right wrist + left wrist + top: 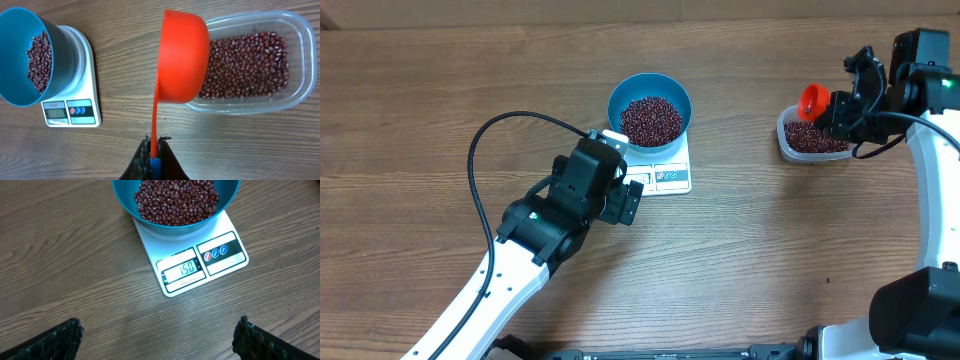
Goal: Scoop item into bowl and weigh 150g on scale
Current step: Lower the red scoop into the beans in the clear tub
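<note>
Reading 150 on the white digital scale (192,269) under the blue plastic bowl (125,202), target hit! Right pincer (154,145) clamps the orange plastic scoop (182,60), left pincer (157,340) apart; scoop likely needs parking.

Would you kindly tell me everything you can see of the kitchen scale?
The scale is a small, flat, white rectangle, plastic by its look, lying level on the wooden table. A blue bowl of red beans stands on its rear part. The front strip carries a display reading 150 and, beside it, three round buttons, one red and two blue. Nothing else touches it.
</note>
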`<state>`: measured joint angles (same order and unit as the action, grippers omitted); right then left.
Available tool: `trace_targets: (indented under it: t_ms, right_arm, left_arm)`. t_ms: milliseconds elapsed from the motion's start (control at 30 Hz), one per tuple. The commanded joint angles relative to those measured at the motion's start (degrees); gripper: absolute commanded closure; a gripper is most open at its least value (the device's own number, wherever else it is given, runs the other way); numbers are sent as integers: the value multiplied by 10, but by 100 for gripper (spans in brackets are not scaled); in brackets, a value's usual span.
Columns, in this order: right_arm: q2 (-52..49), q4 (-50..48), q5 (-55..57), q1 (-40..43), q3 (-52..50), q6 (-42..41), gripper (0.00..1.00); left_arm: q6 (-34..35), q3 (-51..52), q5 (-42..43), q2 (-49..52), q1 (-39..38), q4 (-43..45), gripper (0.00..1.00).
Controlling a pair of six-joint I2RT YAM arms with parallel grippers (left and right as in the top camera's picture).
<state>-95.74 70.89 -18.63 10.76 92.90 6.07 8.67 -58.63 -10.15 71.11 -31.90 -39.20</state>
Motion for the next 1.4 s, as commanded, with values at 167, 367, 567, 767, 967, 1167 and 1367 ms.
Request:
trace_targets:
  t_ms: [167, 367, 567, 767, 967, 1167, 1367]
  right_arm:
    - [20, 5, 40, -3, 17, 21, 96]
    - [20, 4, 166, -3, 17, 40, 96]
    - [20, 34, 194, -7, 17, 131, 96]
    - [20, 47, 302, -40, 17, 131, 96]
    - [20, 48, 389, -90, 17, 131, 96]
    - [20, 23, 400, -98, 14, 72, 96]
    - [13, 14, 276, -64, 8, -24, 96]
  left_arm:
    - [2, 1, -8, 5, -3, 5, 1]
    - [2, 1, -7, 5, -3, 5, 1]
    - [2, 1, -7, 5, -3, 5, 0]
    - [2, 1, -7, 5, -3, 5, 0]
    - [2, 1, -7, 5, -3, 5, 1]
    - [2, 1, -7, 5, -3, 4, 0]
    - [2, 1, -7, 5, -3, 4, 1]
